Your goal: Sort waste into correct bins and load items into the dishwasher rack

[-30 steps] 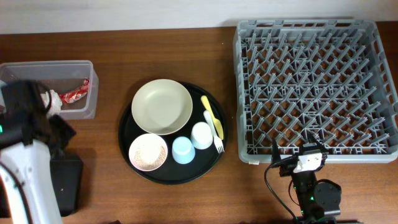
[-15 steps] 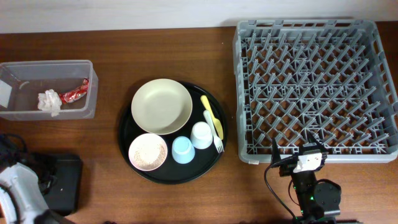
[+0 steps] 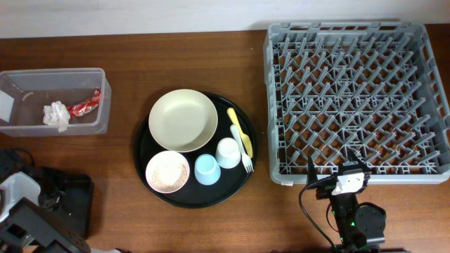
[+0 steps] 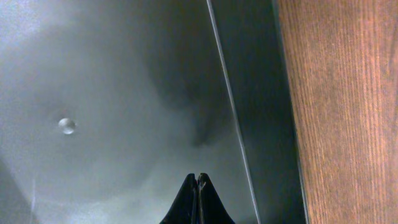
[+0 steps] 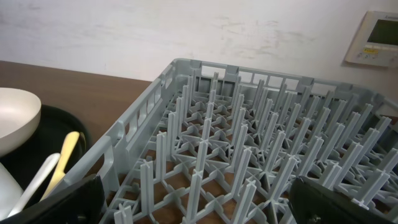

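The left arm (image 3: pixel 21 211) has pulled away from the clear plastic tub (image 3: pixel 53 72) and now sits at the near-left corner of the counter (image 3: pixel 140 56), over the flat black bin (image 3: pixel 81 204). The tub holds the crumpled white tissue (image 3: pixel 55 114) and the crinkled red wrapper (image 3: pixel 86 105), both well apart from the left end effector (image 4: pixel 197 186), whose two dark pointed tips are pressed together on nothing. Only the left wrist view shows that, along with the bin's smooth dull sheen and one pale round speck (image 4: pixel 66 126) on it. On the round black tray (image 3: pixel 143 151) sit the glossy cream bowl (image 3: pixel 183 120), the pink bowl (image 3: pixel 148 171) filled with pale grains (image 3: pixel 167 173), the light blue cup (image 3: pixel 207 169), the white cup (image 3: pixel 228 152) and the white fork (image 3: pixel 240 138). The right end effector (image 5: pixel 196 186), fingers spread wide, faces the near edge of the grey pegged rack (image 3: pixel 337 28).
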{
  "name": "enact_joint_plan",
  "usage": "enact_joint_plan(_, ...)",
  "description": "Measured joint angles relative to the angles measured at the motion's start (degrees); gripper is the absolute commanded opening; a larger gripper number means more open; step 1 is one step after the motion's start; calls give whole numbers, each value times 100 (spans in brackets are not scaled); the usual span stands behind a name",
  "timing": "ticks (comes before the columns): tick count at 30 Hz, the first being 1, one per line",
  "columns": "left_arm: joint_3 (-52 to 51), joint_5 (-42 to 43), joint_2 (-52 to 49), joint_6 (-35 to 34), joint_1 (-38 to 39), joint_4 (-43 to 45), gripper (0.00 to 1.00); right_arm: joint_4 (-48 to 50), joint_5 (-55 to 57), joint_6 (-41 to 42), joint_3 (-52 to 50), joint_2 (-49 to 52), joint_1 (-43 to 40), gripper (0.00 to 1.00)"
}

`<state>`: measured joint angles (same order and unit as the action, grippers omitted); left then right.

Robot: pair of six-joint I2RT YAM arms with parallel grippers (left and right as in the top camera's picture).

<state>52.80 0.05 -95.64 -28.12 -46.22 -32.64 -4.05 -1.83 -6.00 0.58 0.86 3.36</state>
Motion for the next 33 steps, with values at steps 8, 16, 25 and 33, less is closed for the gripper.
enact_joint_plan(8, -4, 177, -151, 24, 2, 328, 0, 0, 0, 2, 0, 0, 0, 98)
enact_joint_plan(16, -4, 299, -151, 365, 354, 522, 0, 0, 0, 0, 0, 0, 0, 98)
enact_joint_plan(25, 76, 295, -59, 459, 378, 94, 0, 0, 0, 4, 0, 0, 0, 98)
enact_joint_plan(33, 1290, 494, 1893, 433, 820, -2218, 0, 0, 0, 4, 0, 0, 0, 98)
